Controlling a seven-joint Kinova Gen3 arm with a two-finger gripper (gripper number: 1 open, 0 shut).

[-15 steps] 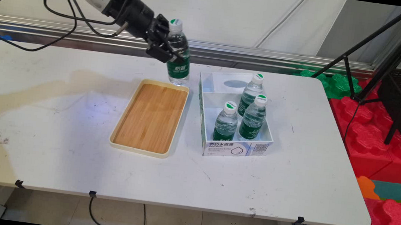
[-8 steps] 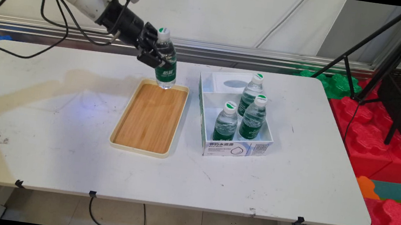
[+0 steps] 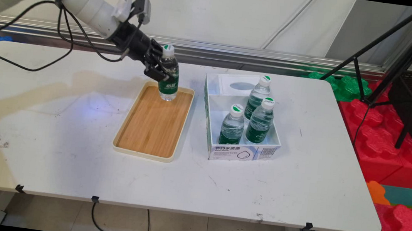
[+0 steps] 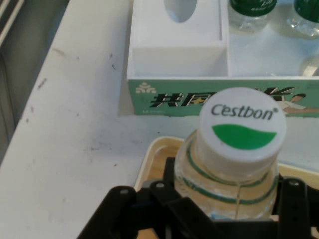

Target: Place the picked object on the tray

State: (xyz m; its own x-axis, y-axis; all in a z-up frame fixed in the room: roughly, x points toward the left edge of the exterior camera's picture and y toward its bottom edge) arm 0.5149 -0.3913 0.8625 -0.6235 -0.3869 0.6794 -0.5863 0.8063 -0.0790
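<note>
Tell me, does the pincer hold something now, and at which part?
Yes. The pincer holds a water bottle upright by its upper body, just below the neck, above the green label, over the far end of the wooden tray.

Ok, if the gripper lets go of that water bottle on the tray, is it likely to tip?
Possibly: the water bottle is tall and narrow, and leans slightly in the gripper. It looks full, so probably heavy for its size. The wooden tray is flat, which should help it stand.

The white table [image 3: 297, 195] bears a wooden tray [image 3: 150, 124] and white box [image 3: 240, 152].
</note>
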